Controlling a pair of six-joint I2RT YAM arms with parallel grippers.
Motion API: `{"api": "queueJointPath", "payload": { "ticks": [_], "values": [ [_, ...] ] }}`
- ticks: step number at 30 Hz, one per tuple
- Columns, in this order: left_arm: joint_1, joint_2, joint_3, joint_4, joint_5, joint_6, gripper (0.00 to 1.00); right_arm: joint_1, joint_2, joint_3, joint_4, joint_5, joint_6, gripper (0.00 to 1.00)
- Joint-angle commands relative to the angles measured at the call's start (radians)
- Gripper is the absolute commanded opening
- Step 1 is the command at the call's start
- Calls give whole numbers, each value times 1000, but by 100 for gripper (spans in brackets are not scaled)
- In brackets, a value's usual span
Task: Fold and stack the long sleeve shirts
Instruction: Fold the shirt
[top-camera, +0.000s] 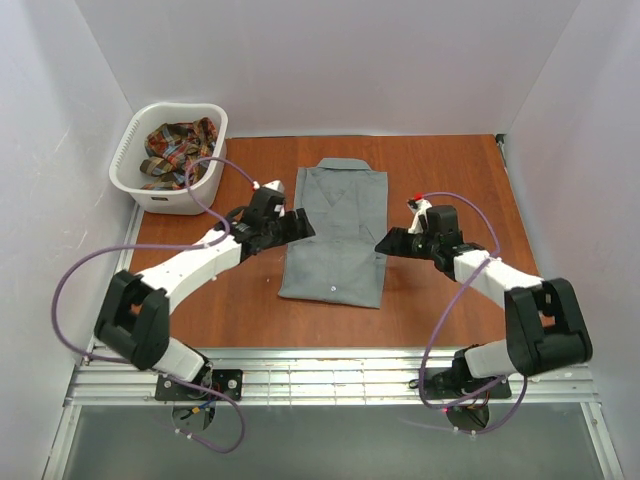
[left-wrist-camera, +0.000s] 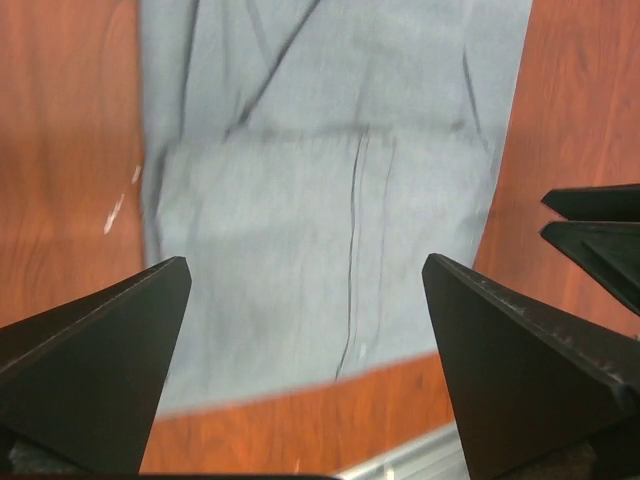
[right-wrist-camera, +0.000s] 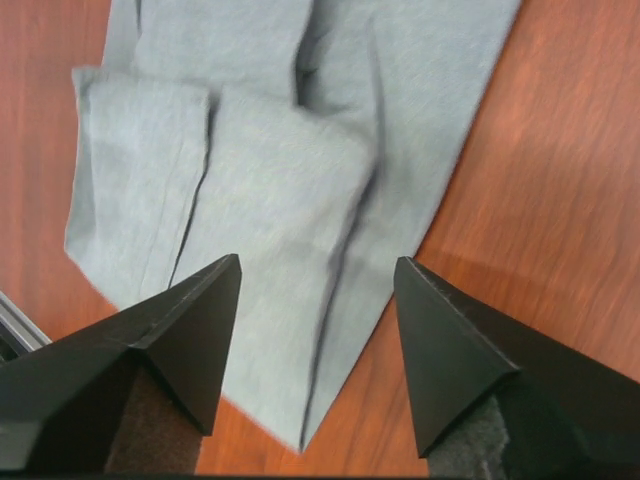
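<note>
The grey shirt (top-camera: 338, 232) lies flat on the wooden table (top-camera: 450, 170), collar away from the arms, sleeves folded in to make a long rectangle. My left gripper (top-camera: 303, 226) is open and empty at the shirt's left edge, about mid-length. My right gripper (top-camera: 381, 245) is open and empty just off the shirt's right edge. The left wrist view shows the shirt's front (left-wrist-camera: 330, 230) between the open fingers. The right wrist view shows its folded cloth layers (right-wrist-camera: 270, 170). The plaid shirt (top-camera: 178, 148) lies crumpled in the white basket (top-camera: 142, 190) at the back left.
The basket stands in the table's back left corner against the white wall. White walls enclose the table on three sides. A metal rail (top-camera: 330, 375) runs along the near edge by the arm bases. Purple cables loop from both arms.
</note>
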Motion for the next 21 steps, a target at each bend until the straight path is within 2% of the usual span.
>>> {"api": "queueJointPath", "payload": {
  "ticks": [1, 5, 9, 14, 17, 21],
  "values": [
    [1, -104, -90, -209, 25, -58, 90, 61, -108, 10, -290, 119, -147, 60],
    [0, -211, -262, -245, 96, -103, 90, 157, -239, -30, -445, 199, -136, 63],
    [-2, -262, -343, -248, 114, -123, 83, 274, -291, -33, -520, 244, -174, 62],
    [-2, -239, -376, -207, 151, -138, 77, 476, -248, 36, -572, 398, -257, 62],
    [-2, -229, -388, -164, 151, -164, 72, 541, -199, 76, -594, 474, -265, 61],
    [-2, -209, -390, -131, 116, -190, 61, 549, -126, 111, -602, 488, -250, 59]
  ]
}}
